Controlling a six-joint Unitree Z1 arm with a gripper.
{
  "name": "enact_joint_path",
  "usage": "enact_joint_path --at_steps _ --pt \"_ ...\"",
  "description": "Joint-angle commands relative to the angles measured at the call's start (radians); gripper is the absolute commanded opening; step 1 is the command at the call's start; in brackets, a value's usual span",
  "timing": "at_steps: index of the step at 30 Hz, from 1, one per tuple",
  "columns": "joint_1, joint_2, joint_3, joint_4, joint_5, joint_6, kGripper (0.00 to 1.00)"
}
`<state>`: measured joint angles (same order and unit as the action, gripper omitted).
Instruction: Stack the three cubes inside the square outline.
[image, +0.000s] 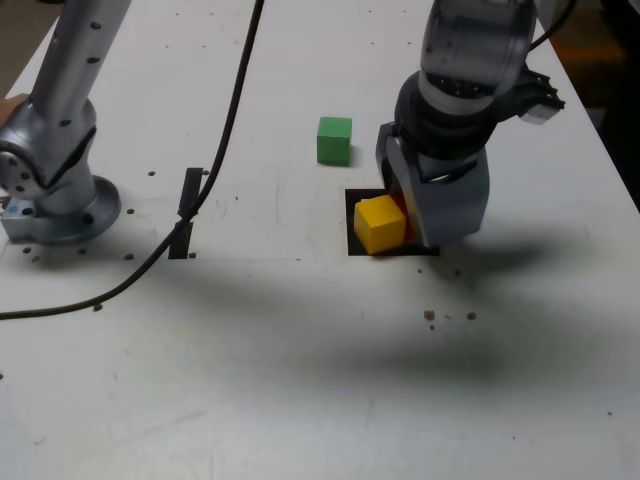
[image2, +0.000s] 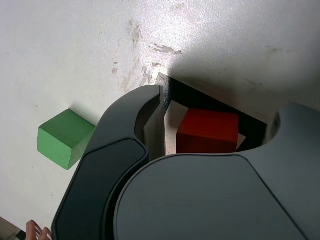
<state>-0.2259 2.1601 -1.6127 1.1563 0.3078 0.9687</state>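
Note:
In the exterior view the yellow cube (image: 380, 223) stands on the left part of the square outline (image: 351, 207). Only a sliver of the red cube (image: 405, 213) shows between it and my gripper (image: 412, 222), which reaches down over the outline. The wrist view shows the red cube (image2: 207, 131) inside the black tape outline (image2: 210, 102). My gripper (image2: 215, 125) is open, one finger (image2: 152, 117) on each side of the red cube with a gap left. The yellow cube does not show there. The green cube (image: 334, 140) (image2: 62, 137) sits alone on the table beyond the outline.
The arm's base (image: 60, 190) stands at the exterior view's left, with a black cable (image: 222, 140) running across the table past two short black tape strips (image: 188, 192). The table's edge (image: 612, 150) runs close by at the exterior view's right.

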Motion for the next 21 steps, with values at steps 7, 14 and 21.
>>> enact_joint_path --at_steps 7,14,21 --pt "0.002 -0.007 0.016 -0.001 -0.001 -0.003 0.41" --pt "0.002 -0.016 0.021 0.0 -0.012 -0.015 0.27" --pt "0.002 -0.055 0.003 -0.008 -0.013 -0.034 0.25"
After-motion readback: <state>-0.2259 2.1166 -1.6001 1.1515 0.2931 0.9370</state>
